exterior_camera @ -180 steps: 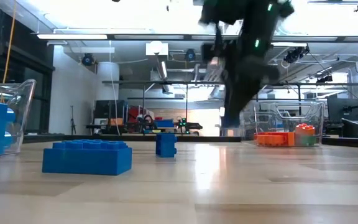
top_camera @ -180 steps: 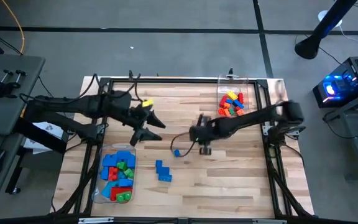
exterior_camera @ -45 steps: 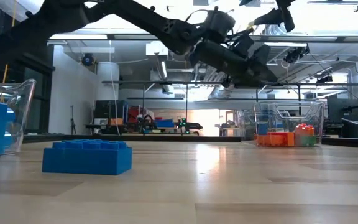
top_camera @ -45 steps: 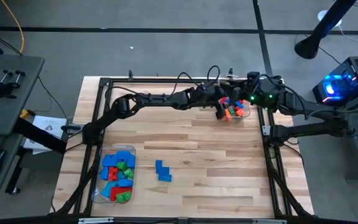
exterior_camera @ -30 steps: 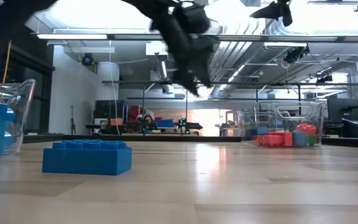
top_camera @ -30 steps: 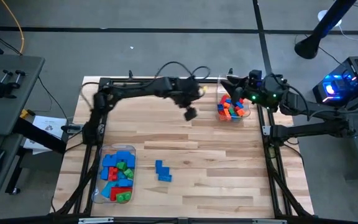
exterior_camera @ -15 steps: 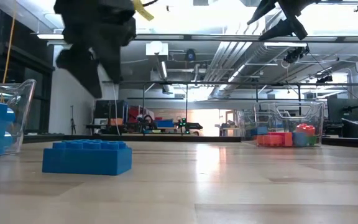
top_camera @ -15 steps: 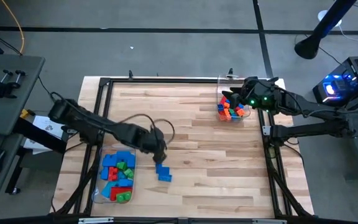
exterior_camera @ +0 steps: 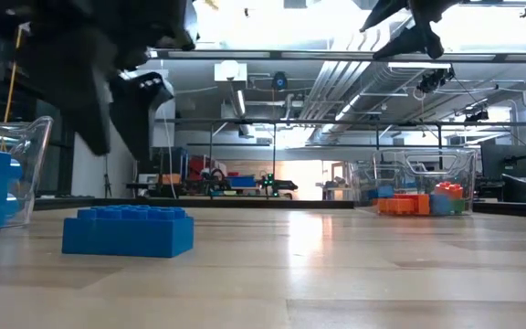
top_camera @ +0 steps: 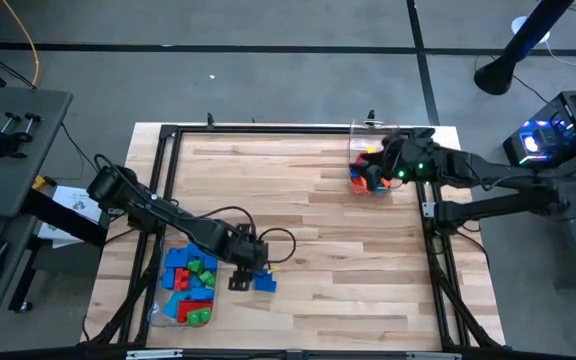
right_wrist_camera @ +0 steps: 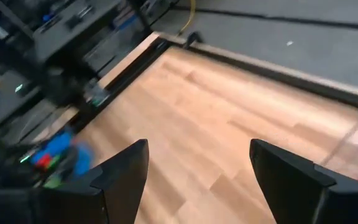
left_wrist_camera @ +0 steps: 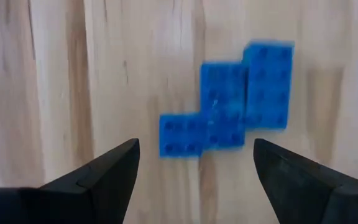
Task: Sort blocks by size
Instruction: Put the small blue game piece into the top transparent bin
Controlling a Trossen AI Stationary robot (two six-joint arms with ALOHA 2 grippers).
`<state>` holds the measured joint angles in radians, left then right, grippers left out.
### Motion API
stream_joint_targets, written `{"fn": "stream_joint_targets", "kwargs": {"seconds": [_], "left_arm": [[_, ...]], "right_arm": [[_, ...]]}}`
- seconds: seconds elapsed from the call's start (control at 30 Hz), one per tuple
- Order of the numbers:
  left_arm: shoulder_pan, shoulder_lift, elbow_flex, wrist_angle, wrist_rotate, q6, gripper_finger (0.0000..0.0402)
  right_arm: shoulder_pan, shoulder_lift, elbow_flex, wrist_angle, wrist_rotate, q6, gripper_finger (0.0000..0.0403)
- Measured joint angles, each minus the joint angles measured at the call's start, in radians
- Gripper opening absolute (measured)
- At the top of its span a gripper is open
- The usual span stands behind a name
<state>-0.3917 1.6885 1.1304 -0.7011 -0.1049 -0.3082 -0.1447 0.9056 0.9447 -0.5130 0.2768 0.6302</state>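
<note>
While the left gripper (top_camera: 242, 272) hangs open-jawed above the loose blue blocks (left_wrist_camera: 229, 99) on the table (top_camera: 348, 260), the likely step is to pick them up. They lie as an offset cluster beside the near tub (top_camera: 190, 280) of larger blocks, so the fingers should straddle one narrow side squarely and come straight down. Over the far tub (top_camera: 373, 165) of small blocks, the right gripper (top_camera: 380, 160) is moving, its jaws also apart and empty.

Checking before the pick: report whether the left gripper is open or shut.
Open. The left gripper shows its two dark fingers spread wide apart, empty, above the blue studded plastic bricks lying on the wooden table.
</note>
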Motion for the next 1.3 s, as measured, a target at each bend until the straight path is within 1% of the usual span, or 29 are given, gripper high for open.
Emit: {"fn": "stream_joint_targets", "kwargs": {"seconds": [0.1,0.17,0.23,0.3,0.37,0.4,0.43,0.5,0.57,0.6,0.63,0.7,0.77,0.87,1.0,1.1,1.3], "left_arm": [[0.022,-0.005,-0.032,0.080,0.004,-0.038,0.0284],[0.038,-0.003,-0.052,0.081,0.001,-0.046,0.0257],[0.051,-0.002,-0.064,0.082,-0.011,-0.046,0.0208],[0.061,-0.003,-0.067,0.082,-0.010,-0.023,0.0139],[0.064,-0.003,-0.067,0.079,-0.010,0.029,0.0055],[0.065,-0.003,-0.067,0.081,-0.010,0.051,0.0028],[0.065,-0.003,-0.067,0.086,-0.010,0.064,0.0018],[0.060,-0.003,-0.067,0.101,-0.011,0.100,0.0015],[0.048,-0.003,-0.067,0.120,-0.004,0.155,0.0005],[0.043,-0.003,-0.068,0.140,0.015,0.180,0.0003],[0.039,-0.003,-0.071,0.168,0.041,0.202,0.0003],[0.032,-0.004,-0.085,0.201,0.076,0.217,0.0001],[0.028,-0.006,-0.103,0.199,0.080,0.216,0.0001],[0.033,-0.021,-0.141,0.205,0.078,0.189,0.0000],[0.043,-0.025,-0.173,0.210,0.076,0.141,0.0000],[0.050,-0.025,-0.188,0.259,0.081,0.127,0.0000],[0.083,-0.025,-0.189,0.262,0.096,0.101,0.0000]], "right_arm": [[0.094,0.019,0.000,0.005,0.010,0.059,0.0277],[0.180,0.035,0.000,0.007,0.046,0.120,0.0277],[0.280,0.058,0.000,0.012,0.124,0.189,0.0276],[0.389,0.088,0.000,0.022,0.237,0.262,0.0268],[0.496,0.129,0.000,0.026,0.349,0.350,0.0244],[0.544,0.154,0.000,0.026,0.400,0.404,0.0225],[0.589,0.182,0.000,0.026,0.441,0.463,0.0202],[0.670,0.246,0.000,0.026,0.504,0.608,0.0137],[0.735,0.319,0.000,0.031,0.541,0.763,0.0055],[0.763,0.362,0.000,0.045,0.553,0.832,0.0028],[0.787,0.403,0.000,0.067,0.561,0.892,0.0018],[0.822,0.481,0.000,0.113,0.555,0.993,0.0018],[0.847,0.547,0.005,0.140,0.544,1.070,0.0008],[0.867,0.623,0.031,0.145,0.551,1.125,0.0005],[0.867,0.664,0.055,0.146,0.541,1.119,0.0002],[0.867,0.666,0.056,0.147,0.542,1.096,0.0001],[0.867,0.666,0.056,0.143,0.533,1.044,0.0001]]}}
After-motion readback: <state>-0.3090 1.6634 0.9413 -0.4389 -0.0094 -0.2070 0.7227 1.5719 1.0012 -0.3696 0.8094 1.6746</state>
